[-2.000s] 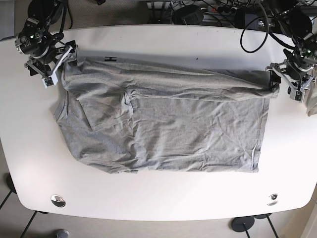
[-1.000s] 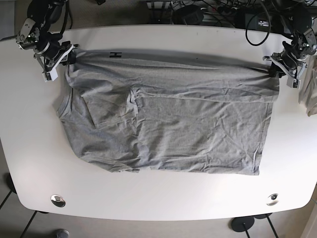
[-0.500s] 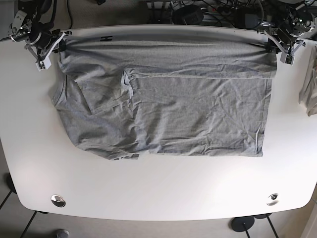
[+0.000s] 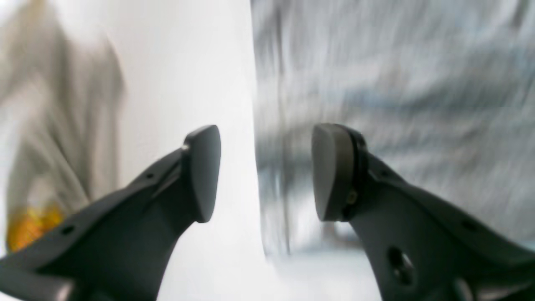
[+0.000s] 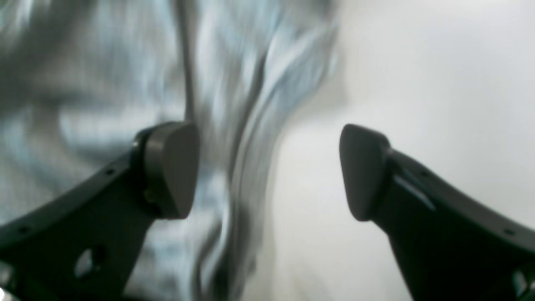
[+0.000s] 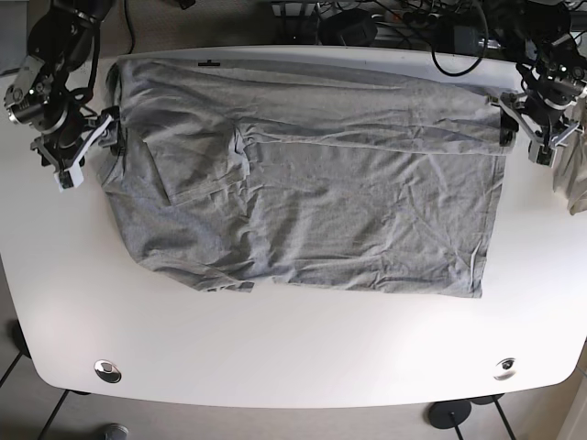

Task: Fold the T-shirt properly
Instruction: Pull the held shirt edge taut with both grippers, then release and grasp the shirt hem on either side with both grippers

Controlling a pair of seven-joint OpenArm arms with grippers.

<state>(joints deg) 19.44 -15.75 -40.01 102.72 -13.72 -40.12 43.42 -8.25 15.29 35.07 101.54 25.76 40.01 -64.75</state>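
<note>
The grey T-shirt (image 6: 348,192) lies spread on the white table (image 6: 293,357), its top edge near the far table edge and a fold line running across its upper part. My left gripper (image 6: 525,128) is open at the shirt's right upper corner; in the left wrist view (image 4: 265,167) the blurred shirt edge (image 4: 397,83) shows between the open jaws. My right gripper (image 6: 87,151) is open beside the shirt's left sleeve; in the right wrist view (image 5: 267,171) the blurred shirt (image 5: 104,62) lies under the left finger.
A beige cloth (image 6: 573,179) hangs at the table's right edge and also shows in the left wrist view (image 4: 62,104). Cables (image 6: 385,18) lie behind the table. Two round fittings (image 6: 107,370) (image 6: 503,368) sit near the front edge.
Both grippers carried the shirt's top edge toward the far table edge, then let go and opened. They have moved back toward the front, beside the shirt's sides. Both wrist views are motion-blurred.
</note>
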